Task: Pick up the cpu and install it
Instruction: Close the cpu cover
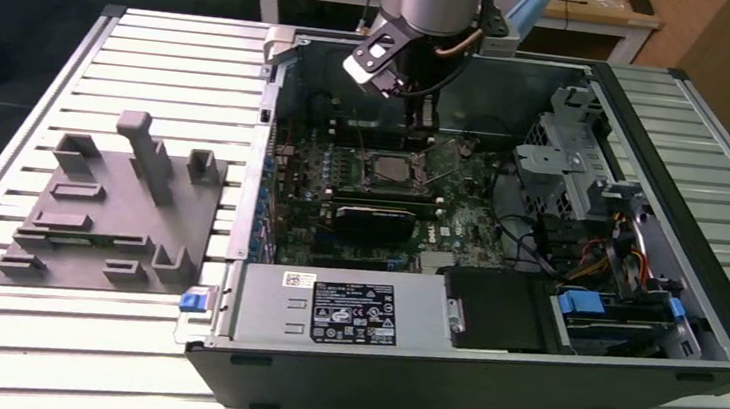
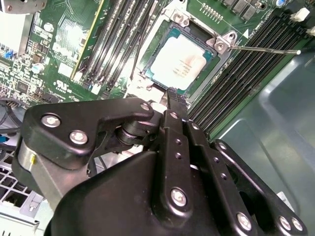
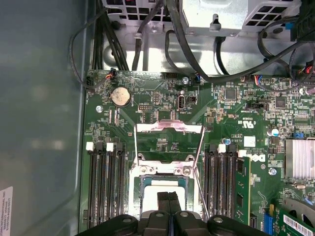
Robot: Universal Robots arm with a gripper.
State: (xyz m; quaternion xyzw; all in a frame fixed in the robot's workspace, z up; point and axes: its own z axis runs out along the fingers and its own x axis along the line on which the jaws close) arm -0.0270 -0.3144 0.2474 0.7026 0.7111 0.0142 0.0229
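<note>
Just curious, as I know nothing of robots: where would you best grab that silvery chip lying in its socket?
Take the cpu by two opposite side edges, coming straight down from above. It lies flat and sunk in the socket, its broad top facing up, so only the thin edges offer a hold, probably a slim one.

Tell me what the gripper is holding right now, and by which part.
Nothing is held. The gripper has its fingers shut together with nothing between them, above the cpu, which lies flat in the socket.
</note>
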